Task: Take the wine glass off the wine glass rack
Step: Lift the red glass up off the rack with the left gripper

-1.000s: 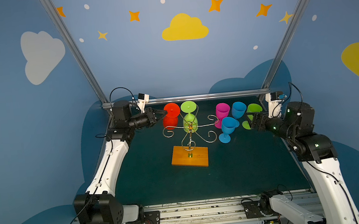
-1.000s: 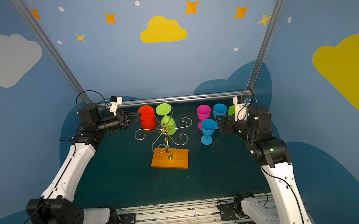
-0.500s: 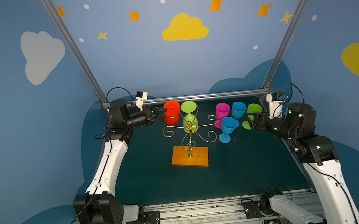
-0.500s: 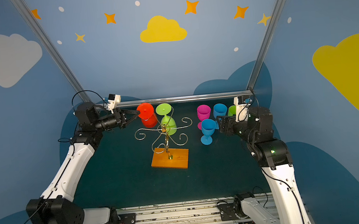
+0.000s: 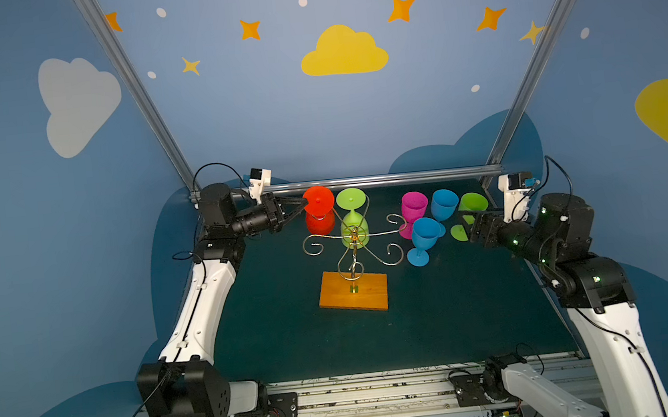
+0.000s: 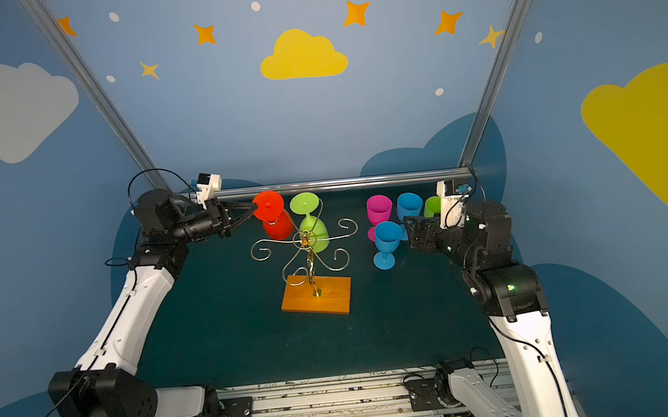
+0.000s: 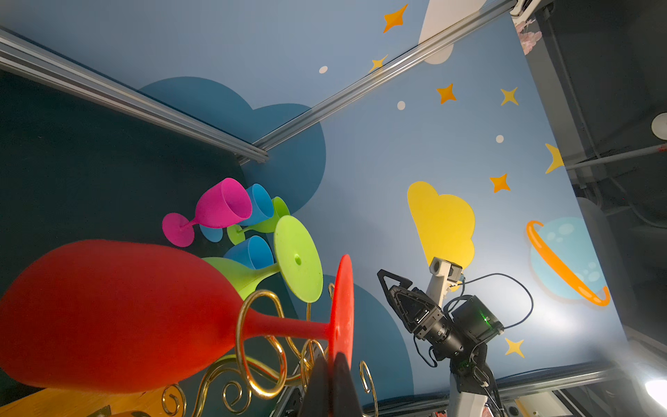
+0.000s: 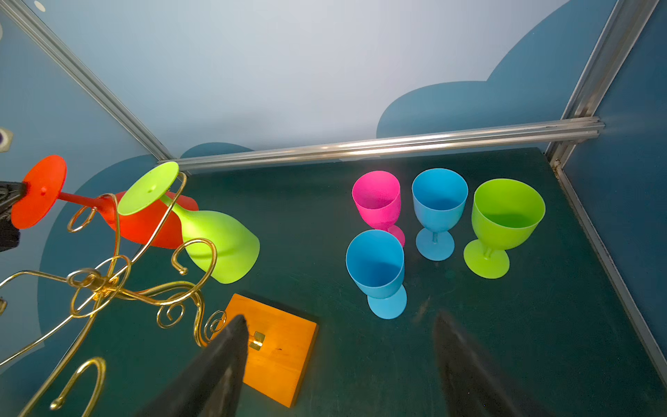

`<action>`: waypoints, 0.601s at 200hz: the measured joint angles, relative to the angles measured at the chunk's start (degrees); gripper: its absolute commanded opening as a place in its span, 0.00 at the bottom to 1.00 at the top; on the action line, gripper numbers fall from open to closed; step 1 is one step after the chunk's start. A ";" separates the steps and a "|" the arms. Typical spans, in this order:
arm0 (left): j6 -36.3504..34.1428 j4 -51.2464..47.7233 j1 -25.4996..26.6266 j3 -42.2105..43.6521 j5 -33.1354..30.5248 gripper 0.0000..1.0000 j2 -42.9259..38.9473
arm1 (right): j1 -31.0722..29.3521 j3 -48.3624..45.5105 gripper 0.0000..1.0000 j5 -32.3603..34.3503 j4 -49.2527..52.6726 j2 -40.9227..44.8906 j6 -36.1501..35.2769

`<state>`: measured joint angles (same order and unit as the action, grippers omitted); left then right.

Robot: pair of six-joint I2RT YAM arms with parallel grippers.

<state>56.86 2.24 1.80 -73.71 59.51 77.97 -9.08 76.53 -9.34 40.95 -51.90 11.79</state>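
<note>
Red wine glass, inverted with its stem inside a scroll of the wine glass rack, is not yet off: my left pincer is clamped on its foot rim, my right pincer gapes empty.

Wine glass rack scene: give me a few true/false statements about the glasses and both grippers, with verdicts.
1. The left gripper has its jaws shut on the foot of the red glass. True.
2. The red glass stands on the table. False: it hangs bowl-down, with its stem through a loop of the wine glass rack.
3. The right gripper holds a glass. False: its jaws are open and empty.
4. Four glasses stand upright on the table. True: the pink glass, back blue glass, front blue glass and standing green glass.
5. Only the red glass hangs on the rack. False: the hanging green glass does too.
</note>
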 measured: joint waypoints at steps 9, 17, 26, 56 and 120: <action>0.02 0.24 0.26 0.00 -0.15 0.03 0.02 | 0.00 0.00 0.79 -0.02 0.00 0.07 0.00; 0.02 0.42 0.48 0.00 -0.33 0.03 0.04 | 0.00 0.00 0.80 -0.07 0.02 0.17 0.00; 0.02 0.42 0.74 -0.11 -0.55 0.03 0.15 | 0.00 0.00 0.79 -0.13 0.02 0.28 0.00; -0.02 0.39 2.10 -1.84 -0.90 0.03 1.92 | 0.00 0.00 0.80 -0.17 0.13 0.83 -0.02; -2.80 -2.01 3.50 -2.05 -0.79 0.03 1.07 | 0.00 0.00 0.79 -0.15 0.44 2.12 -0.02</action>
<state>54.06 0.23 5.30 -75.77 58.72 79.05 -9.08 76.53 -9.50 41.39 -49.78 11.77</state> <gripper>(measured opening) 0.049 0.795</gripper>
